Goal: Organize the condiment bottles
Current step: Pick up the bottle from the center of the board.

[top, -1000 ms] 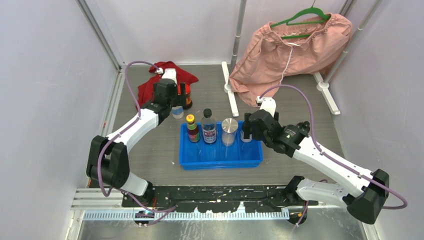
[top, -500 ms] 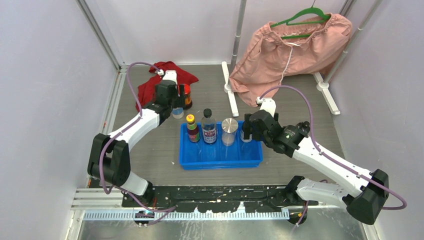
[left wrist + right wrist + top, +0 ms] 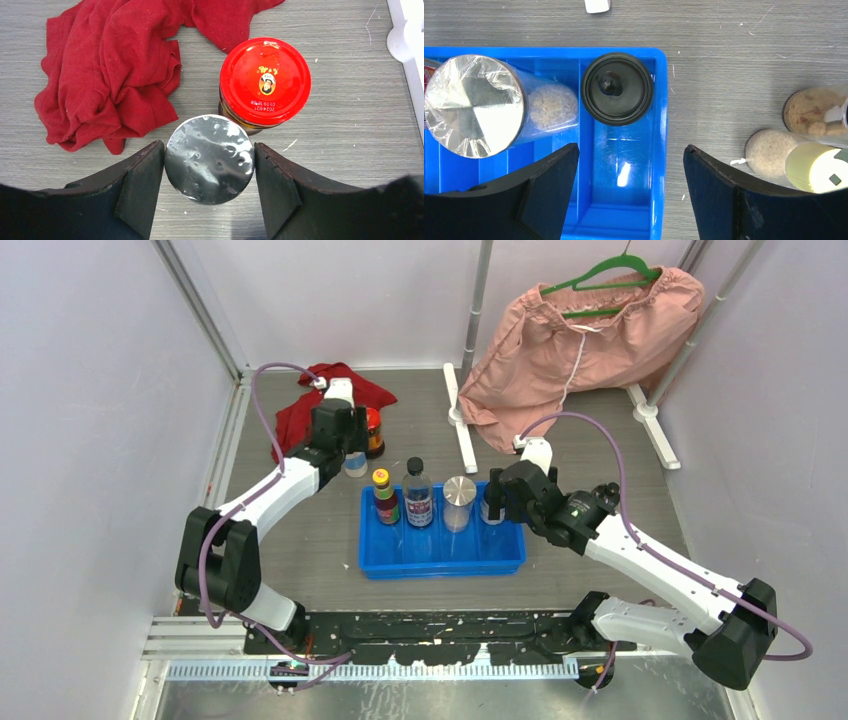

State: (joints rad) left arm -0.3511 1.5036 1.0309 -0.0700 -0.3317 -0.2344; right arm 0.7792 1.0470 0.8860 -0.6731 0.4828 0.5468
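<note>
My left gripper is closing on a silver-capped bottle that stands on the table, with a finger at each side of its cap. A red-capped jar stands just beyond it. In the top view the left gripper is at the back left. The blue tray holds a yellow-capped bottle, a black-capped clear bottle, a silver-capped jar and a black-capped bottle. My right gripper is open and empty above the tray's right end.
A red cloth lies left of the jar. Two more bottles stand on the table right of the tray: one beige-filled and yellow-capped, one brown-filled. A rack with a pink garment stands at the back.
The left wrist has shifted very slightly by the silver-capped bottle. The right arm and the tray's bottles have not visibly moved.
</note>
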